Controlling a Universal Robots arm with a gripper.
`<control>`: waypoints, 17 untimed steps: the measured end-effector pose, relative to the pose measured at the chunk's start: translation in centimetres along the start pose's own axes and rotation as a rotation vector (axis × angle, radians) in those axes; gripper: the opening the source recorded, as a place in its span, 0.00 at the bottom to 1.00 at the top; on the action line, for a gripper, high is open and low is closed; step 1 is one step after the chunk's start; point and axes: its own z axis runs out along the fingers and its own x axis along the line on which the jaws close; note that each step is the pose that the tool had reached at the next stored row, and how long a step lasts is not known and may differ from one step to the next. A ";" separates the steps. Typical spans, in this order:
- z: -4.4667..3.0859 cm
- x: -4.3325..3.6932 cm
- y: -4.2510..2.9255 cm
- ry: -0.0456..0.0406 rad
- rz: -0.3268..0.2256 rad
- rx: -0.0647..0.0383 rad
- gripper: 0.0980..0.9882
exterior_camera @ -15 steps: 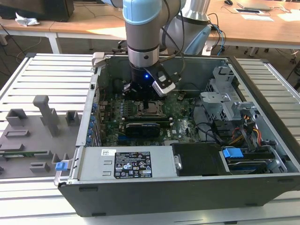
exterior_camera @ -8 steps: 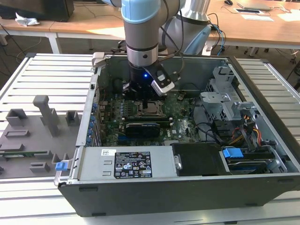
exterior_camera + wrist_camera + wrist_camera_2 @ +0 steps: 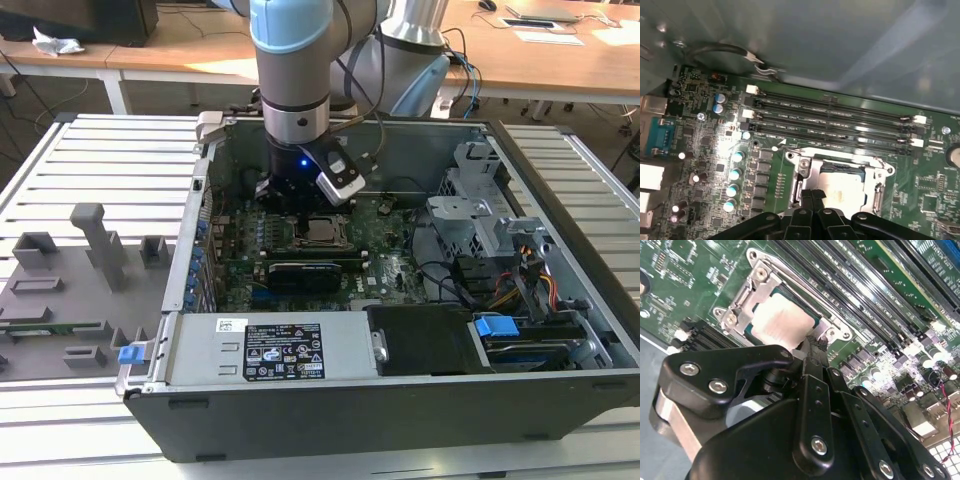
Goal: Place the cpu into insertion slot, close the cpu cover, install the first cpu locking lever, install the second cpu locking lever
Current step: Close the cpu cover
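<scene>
The cpu (image 3: 777,320) is seen lying silver face up inside the insertion slot (image 3: 799,299), flat and square to it. The cpu cover (image 3: 742,295) appears to be lowered over the chip, its frame bordering it on all sides and its cut-out leaving the metal face bare; the same flat arrangement is seen in the first wrist view, where the cover (image 3: 875,192) rings the chip. The first two steps are therefore judged done.

Whether either locking lever has been seated cannot be told, so that part of the work is taken as open.

The pincer (image 3: 812,347) is held at one corner of the cover, its tips drawn narrowly together and set just beside, perhaps touching, the frame edge. A small dark piece is seen at the tips, but nothing is gripped.

Around the socket, the green circuit board (image 3: 920,200) is crossed by long black memory slots (image 3: 840,112). In the exterior view the arm is lowered into the open computer case (image 3: 400,440), which rests on the slatted table (image 3: 120,150).
</scene>
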 end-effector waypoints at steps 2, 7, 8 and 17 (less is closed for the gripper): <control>0.22 0.02 -0.01 0.0002 0.000 0.000 0.01; 0.63 0.14 0.00 0.0004 0.001 0.000 0.01; 0.67 0.15 0.00 0.0004 0.001 0.000 0.01; 0.78 -0.03 -0.04 -0.0004 0.016 0.001 0.01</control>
